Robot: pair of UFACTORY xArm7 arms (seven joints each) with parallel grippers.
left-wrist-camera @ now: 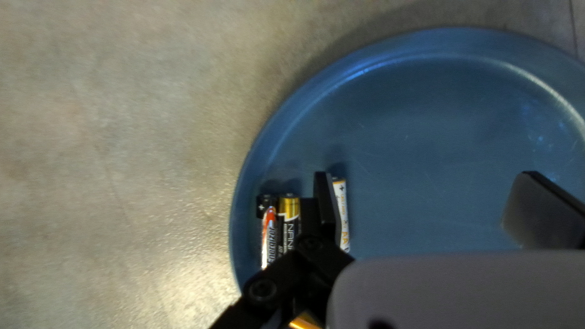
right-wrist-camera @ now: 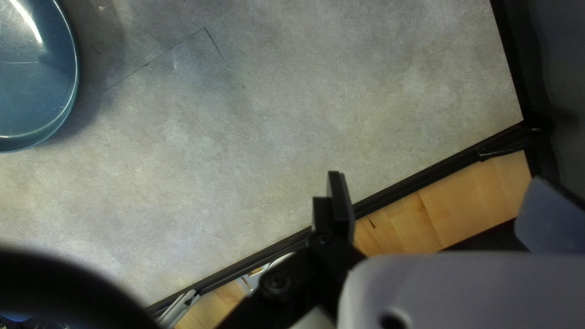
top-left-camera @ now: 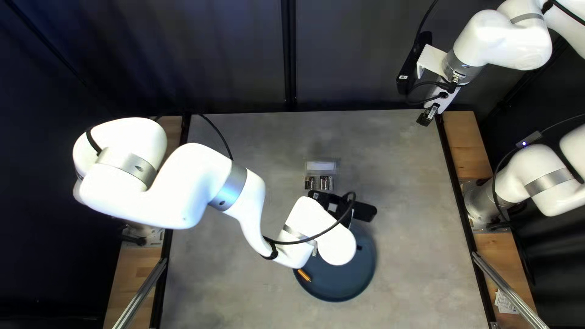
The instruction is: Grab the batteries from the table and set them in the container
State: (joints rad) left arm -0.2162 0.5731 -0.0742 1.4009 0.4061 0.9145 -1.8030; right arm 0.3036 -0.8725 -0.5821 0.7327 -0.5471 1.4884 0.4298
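Left black two-fingered hand stands open, gripping nothing, over the round blue plate. At least four small cylindrical batteries lie on that plate. Dark cylindrical cells sit inside the clear plastic container, so the task is judged part-done; transfer of the plate's batteries remains. Right black two-fingered hand: open, unloaded.

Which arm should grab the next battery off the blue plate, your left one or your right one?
Left, I think! My left hand is open right over the blue plate, close to the batteries. My right hand is open too, but it's away from the plate, near the edge of the table.
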